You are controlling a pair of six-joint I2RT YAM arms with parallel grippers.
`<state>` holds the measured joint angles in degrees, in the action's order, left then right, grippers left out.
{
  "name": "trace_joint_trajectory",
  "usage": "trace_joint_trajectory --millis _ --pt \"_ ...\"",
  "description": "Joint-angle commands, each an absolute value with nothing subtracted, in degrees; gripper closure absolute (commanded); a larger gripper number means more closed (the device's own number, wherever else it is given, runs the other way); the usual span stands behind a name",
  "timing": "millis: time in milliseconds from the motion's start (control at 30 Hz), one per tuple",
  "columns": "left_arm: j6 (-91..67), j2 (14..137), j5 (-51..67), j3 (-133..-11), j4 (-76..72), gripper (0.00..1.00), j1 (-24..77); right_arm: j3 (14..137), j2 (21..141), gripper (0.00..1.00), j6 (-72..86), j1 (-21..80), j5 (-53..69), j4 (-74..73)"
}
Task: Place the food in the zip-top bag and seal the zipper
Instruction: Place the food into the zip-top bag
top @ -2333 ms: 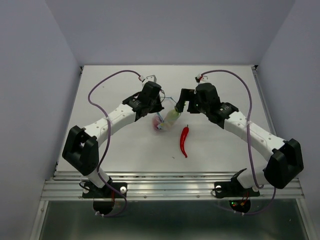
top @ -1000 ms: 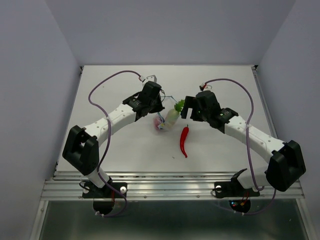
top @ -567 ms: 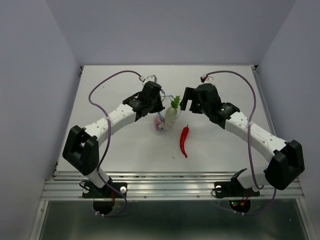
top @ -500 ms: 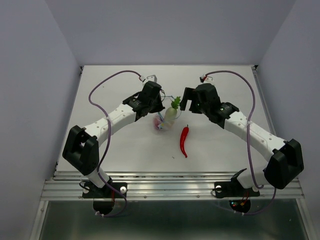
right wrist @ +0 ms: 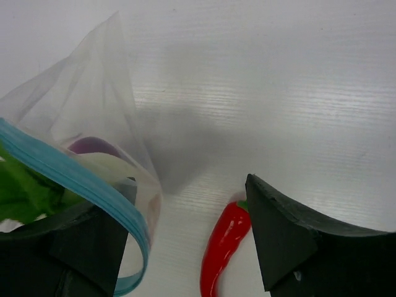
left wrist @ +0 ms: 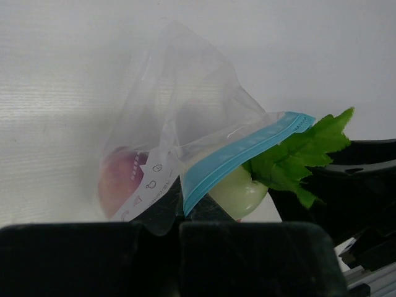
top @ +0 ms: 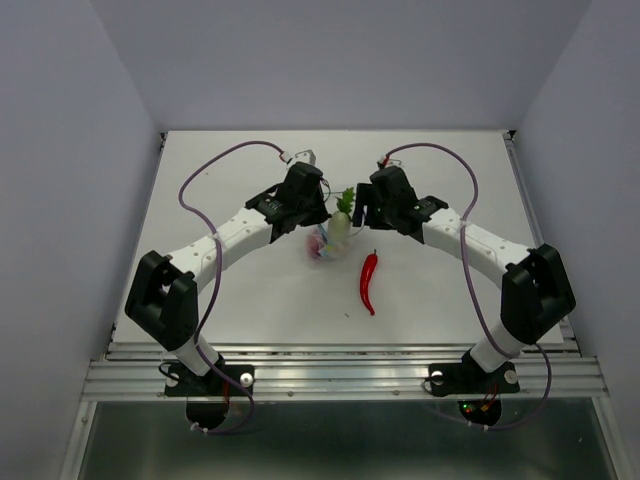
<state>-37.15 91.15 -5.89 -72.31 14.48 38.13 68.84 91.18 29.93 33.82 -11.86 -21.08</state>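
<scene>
The left gripper (left wrist: 179,228) was clamped on the zip-top bag (left wrist: 185,111) holding onion (left wrist: 120,179) and radish (left wrist: 238,190), leaves protruding past the zipper (left wrist: 247,151); the right gripper (right wrist: 192,238) stood jaws apart alongside, chili (top: 369,280) outside on the table (top: 250,290).

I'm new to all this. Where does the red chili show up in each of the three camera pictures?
Top external: the red chili lies just right of centre, on its own.
Left wrist: not in it.
Right wrist: at the bottom edge near the middle, tip cut off by the frame.
Shared landmark: the radish's green leaves, at right in the left wrist view, at far left in the right wrist view.
</scene>
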Motion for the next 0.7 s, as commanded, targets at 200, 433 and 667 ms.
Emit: trace_joint_trajectory --millis 200,433,667 --pt "-36.7 91.4 -5.1 -72.1 12.4 1.0 38.1 70.9 88.7 0.83 29.7 34.5 -13.9 -20.3" --pt "-35.7 91.8 -2.6 -74.1 13.3 0.99 38.1 71.7 88.3 0.99 29.0 34.5 -11.1 -20.5" --pt "-33.4 88.1 2.0 -72.7 12.9 0.59 38.1 72.7 88.9 0.99 29.2 34.5 -11.9 -22.1"
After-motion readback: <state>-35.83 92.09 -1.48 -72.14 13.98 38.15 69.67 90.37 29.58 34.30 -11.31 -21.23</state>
